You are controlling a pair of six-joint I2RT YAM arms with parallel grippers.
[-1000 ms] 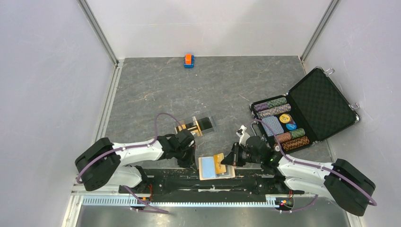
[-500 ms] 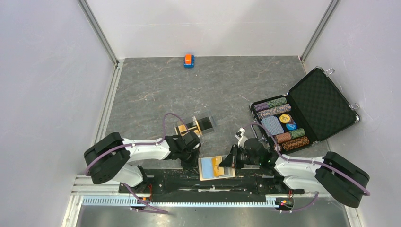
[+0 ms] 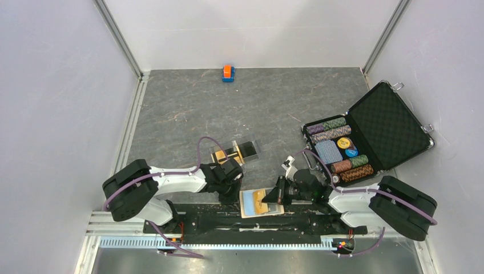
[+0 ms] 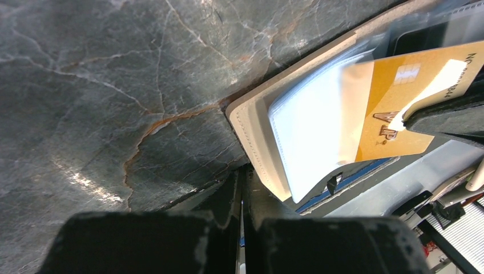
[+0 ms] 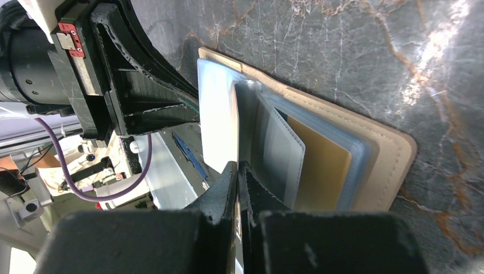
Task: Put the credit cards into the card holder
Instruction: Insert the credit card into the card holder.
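Observation:
The tan card holder [image 3: 246, 212] lies open at the table's near edge, its clear sleeves [image 4: 314, 125] fanned up. My right gripper [image 3: 278, 194] is shut on a gold credit card [image 4: 399, 97]. The card's leading end sits under a clear sleeve. From the right wrist the card is edge-on between the fingertips [image 5: 238, 166], and a gold surface [image 5: 319, 171] shows inside the sleeves. My left gripper [image 4: 242, 174] is shut, its tips against the holder's tan edge [image 4: 251, 131]; whether it pinches that edge is unclear. More credit cards, black [image 3: 246, 149] and gold [image 3: 220, 155], lie behind the left gripper.
An open black case [image 3: 388, 123] with poker chips [image 3: 334, 145] stands at the right, close behind the right arm. A small orange-and-blue block [image 3: 228, 72] sits at the far wall. The arms' base rail [image 3: 228, 225] runs just below the holder.
The right gripper has slid left with the gold card, further over the holder. The left arm drew in toward the holder's left edge, then held still.

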